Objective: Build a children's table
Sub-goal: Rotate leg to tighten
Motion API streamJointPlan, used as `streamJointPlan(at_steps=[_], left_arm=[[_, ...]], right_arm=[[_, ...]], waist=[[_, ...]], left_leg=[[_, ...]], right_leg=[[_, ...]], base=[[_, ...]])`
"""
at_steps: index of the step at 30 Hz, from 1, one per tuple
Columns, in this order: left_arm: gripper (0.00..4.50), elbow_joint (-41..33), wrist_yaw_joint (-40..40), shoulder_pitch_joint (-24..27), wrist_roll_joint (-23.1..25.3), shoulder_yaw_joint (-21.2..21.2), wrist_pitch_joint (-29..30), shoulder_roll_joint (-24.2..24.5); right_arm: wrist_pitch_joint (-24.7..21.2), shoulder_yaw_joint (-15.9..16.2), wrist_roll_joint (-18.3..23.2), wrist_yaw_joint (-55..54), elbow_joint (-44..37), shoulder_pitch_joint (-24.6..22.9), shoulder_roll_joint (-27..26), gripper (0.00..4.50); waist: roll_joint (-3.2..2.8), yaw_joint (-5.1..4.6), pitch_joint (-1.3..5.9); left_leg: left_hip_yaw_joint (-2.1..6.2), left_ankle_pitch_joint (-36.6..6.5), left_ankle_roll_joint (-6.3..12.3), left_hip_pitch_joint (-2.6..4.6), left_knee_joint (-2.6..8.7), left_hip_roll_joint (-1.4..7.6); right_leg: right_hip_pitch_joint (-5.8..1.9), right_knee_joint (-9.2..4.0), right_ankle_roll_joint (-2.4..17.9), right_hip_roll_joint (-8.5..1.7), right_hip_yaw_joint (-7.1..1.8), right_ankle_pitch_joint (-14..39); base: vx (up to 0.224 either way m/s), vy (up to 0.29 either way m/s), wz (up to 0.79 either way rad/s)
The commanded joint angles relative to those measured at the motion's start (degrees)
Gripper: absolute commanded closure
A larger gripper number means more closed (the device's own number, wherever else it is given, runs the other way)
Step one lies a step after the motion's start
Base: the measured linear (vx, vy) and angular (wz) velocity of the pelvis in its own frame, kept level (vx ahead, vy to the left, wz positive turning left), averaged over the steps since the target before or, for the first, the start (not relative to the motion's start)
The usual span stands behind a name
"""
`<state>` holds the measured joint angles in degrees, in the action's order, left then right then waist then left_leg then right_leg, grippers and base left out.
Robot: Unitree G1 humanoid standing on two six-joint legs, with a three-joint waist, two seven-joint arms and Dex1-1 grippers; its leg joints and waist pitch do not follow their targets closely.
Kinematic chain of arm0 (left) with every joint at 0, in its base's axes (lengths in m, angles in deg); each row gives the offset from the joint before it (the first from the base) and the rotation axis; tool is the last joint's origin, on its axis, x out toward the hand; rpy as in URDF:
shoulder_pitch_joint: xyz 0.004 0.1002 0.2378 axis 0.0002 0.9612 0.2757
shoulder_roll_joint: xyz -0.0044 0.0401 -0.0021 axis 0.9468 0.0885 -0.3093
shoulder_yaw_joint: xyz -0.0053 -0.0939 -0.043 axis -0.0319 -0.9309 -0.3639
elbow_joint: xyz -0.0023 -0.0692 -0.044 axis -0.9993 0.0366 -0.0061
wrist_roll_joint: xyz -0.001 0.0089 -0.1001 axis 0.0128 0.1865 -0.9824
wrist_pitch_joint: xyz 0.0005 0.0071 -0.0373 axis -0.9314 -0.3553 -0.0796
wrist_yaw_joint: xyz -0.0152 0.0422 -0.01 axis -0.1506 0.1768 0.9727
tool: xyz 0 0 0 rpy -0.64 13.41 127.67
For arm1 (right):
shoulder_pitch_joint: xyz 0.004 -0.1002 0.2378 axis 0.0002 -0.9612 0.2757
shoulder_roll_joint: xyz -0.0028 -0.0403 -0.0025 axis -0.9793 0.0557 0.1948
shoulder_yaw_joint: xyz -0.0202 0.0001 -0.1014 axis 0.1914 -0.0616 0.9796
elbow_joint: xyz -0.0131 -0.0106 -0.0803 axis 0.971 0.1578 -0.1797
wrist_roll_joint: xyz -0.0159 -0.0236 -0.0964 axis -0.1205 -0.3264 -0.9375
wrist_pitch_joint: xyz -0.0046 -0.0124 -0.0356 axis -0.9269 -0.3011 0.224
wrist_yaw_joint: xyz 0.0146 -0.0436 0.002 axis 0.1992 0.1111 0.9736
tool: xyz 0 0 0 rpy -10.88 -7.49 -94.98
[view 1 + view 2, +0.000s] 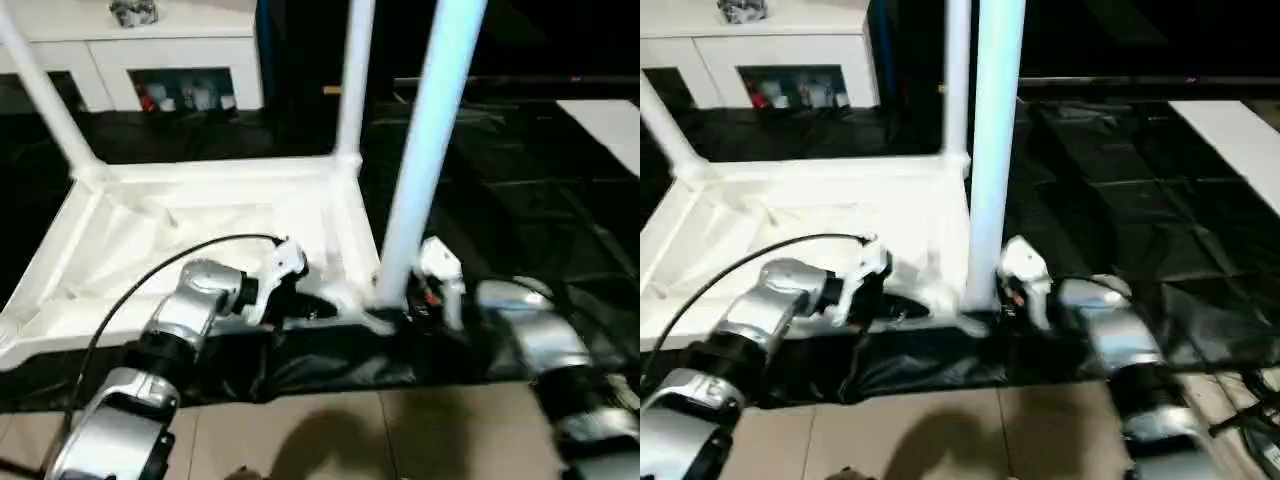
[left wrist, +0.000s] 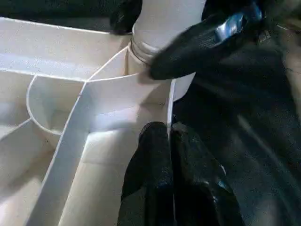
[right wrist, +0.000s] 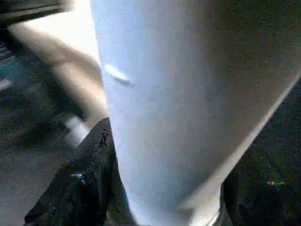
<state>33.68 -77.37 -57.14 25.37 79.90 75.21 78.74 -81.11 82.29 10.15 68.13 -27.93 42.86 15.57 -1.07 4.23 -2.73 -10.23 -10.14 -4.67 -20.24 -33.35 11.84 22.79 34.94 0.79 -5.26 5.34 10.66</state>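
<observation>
The children's table (image 1: 215,215) is seen lying upside down on a black sheet (image 1: 520,180), its ribbed underside turned up; three legs are seen standing in corner sockets, one at the far left (image 1: 45,95), one at the far right (image 1: 352,80), and a third at the near right corner (image 1: 425,150); the near left corner is cut off at the picture's edge, so a fourth leg cannot be judged. The near leg is enclosed low down by the right gripper (image 3: 164,197), its black fingers (image 3: 82,188) set to either side of the tube; a firm clamp cannot be confirmed. The left gripper (image 2: 170,141) is pinched shut on the thin rim wall (image 2: 136,87) beside that socket, steadying the top. The task is judged well advanced; the seating of this leg is probably in hand, and turning the table upright remains. A white cabinet (image 1: 150,50) stands behind.
</observation>
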Motion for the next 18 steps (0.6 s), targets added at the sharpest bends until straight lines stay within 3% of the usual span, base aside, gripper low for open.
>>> streamJointPlan(at_steps=[1, 2, 5, 8, 9, 10, 13, 14, 18], left_arm=[[4.50, -0.57, 7.24, -3.72, -1.36, -0.04, 0.56, -6.03], [4.50, 0.16, 9.73, -4.43, -1.12, -0.23, 1.09, -7.48], [4.50, 0.83, 12.52, -5.06, -0.68, -0.43, 1.43, -8.96], [4.50, 0.91, 13.48, -5.08, 0.01, 0.05, 0.64, -9.81], [4.50, 1.11, 13.42, -5.11, 0.20, 0.11, 0.30, -9.97], [4.50, 0.98, 12.97, -4.96, 0.17, 0.11, 0.14, -9.88], [4.50, 0.60, 11.22, -4.47, -0.05, 0.36, -0.77, -9.05], [4.50, 0.03, 9.37, -3.98, -0.25, 0.76, -1.63, -7.99], [4.50, -1.18, 5.53, -3.08, -0.70, 1.46, -2.51, -6.16]], right_arm=[[-0.86, 4.12, -2.26, -5.76, 3.28, 0.37, -5.80, 1.84], [-1.84, 3.31, -2.12, -9.28, 4.57, 1.28, -7.57, 1.84], [-1.56, 3.10, -2.51, -11.79, 5.69, 2.13, -9.28, 1.84], [0.11, 3.03, -2.80, -11.55, 6.60, 2.69, -10.70, 1.84], [0.70, 2.79, -2.78, -11.87, 7.31, 3.03, -11.02, 1.28], [0.38, 2.14, -1.77, -10.97, 7.31, 3.15, -11.24, 1.14], [0.23, 1.47, -0.56, -9.03, 6.86, 3.25, -10.94, 0.96], [1.66, 2.57, -1.33, -8.33, 6.41, 3.11, -9.53, 0.74], [3.03, 3.90, -1.43, -4.06, 4.76, 2.12, -7.09, 0.67]], waist=[[0.51, -0.46, 3.04], [0.26, -0.48, 3.13], [0.29, -0.77, 3.46], [0.47, -0.67, 3.53], [0.48, -0.65, 3.57], [0.50, -0.63, 3.57], [0.47, -0.67, 3.50], [0.44, -0.65, 3.48], [0.50, -0.69, 3.59]], left_leg=[[0.59, -16.75, 0.40, 0.31, 4.20, 1.07], [0.65, -16.71, 0.43, 0.29, 4.18, 1.13], [0.36, -14.43, 2.04, -0.02, 3.85, 0.95], [0.18, -12.98, 3.28, -0.18, 3.66, 0.82], [0.19, -12.22, 3.60, -0.33, 3.62, 0.79], [0.20, -11.80, 3.84, -0.34, 3.65, 0.87], [0.26, -12.31, 3.89, -0.30, 3.77, 1.04], [0.26, -12.60, 3.85, -0.26, 3.78, 1.05], [0.24, -12.18, 4.29, -0.43, 3.69, 1.01]], right_leg=[[-2.41, -5.91, 8.57, -3.22, -2.66, 24.08], [-2.47, -5.78, 8.87, -3.30, -2.70, 23.10], [-2.71, -5.28, 10.79, -3.08, -2.88, 15.93], [-2.88, -5.23, 11.15, -3.15, -2.85, 14.67], [-3.04, -5.16, 11.20, -3.16, -2.78, 14.40], [-3.01, -5.15, 11.34, -3.13, -2.74, 14.12], [-3.00, -5.11, 11.51, -3.10, -2.72, 14.37], [-2.94, -5.12, 11.57, -3.13, -2.75, 14.35], [-3.17, -4.94, 11.89, -3.16, -2.76, 12.67]], base=[[0.000, 0.000, 0.00], [0.000, 0.000, 0.00], [0.000, 0.000, 0.00], [0.000, 0.000, 0.00], [0.000, 0.000, 0.00], [0.000, 0.000, 0.00], [0.000, 0.000, 0.00], [0.000, 0.000, 0.00], [0.000, 0.000, 0.00]])
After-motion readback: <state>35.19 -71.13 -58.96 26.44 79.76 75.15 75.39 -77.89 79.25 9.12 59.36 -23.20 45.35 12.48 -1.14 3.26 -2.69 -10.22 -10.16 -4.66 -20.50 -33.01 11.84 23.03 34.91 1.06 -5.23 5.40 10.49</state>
